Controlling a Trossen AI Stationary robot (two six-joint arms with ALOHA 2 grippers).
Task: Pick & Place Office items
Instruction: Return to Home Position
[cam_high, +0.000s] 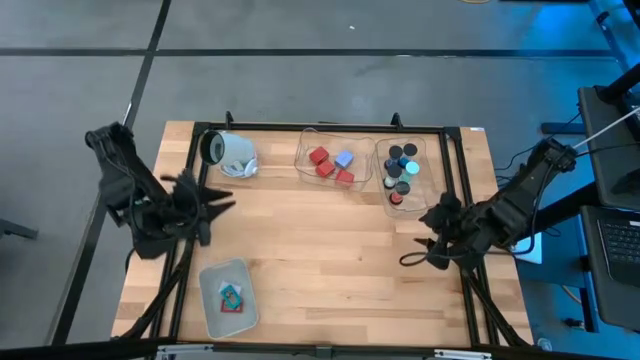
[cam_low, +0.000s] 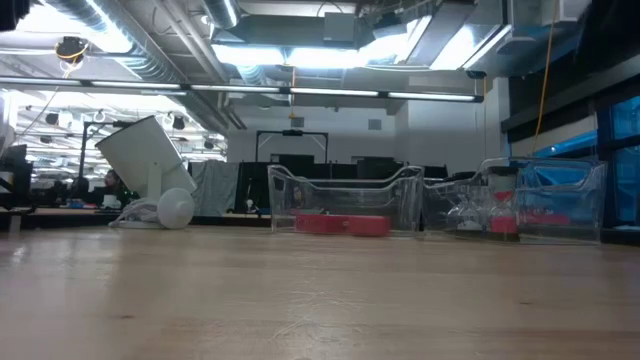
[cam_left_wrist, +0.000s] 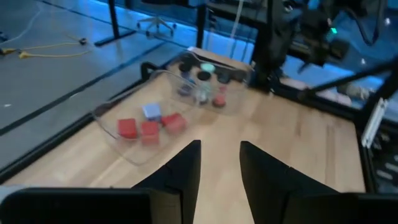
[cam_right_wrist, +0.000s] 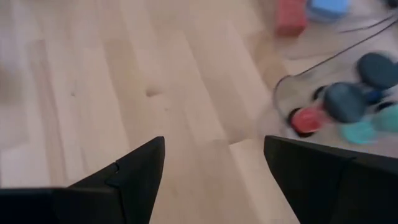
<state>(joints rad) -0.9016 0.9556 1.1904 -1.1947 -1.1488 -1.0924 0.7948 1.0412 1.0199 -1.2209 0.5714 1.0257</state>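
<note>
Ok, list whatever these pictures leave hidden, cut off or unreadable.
- High view: the cards in the grey bin overlap and are too small to count.
- Right wrist view: the picture's edge cuts off the cylinders, so no count.
- Low view: the clear bin wall merges the red blocks into one strip; left gripper is out of frame.

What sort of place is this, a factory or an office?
Likely a robotics lab in an open workspace: the left arm and right arm flank a wooden table, under exposed ceiling ducts and strip lights.
</note>
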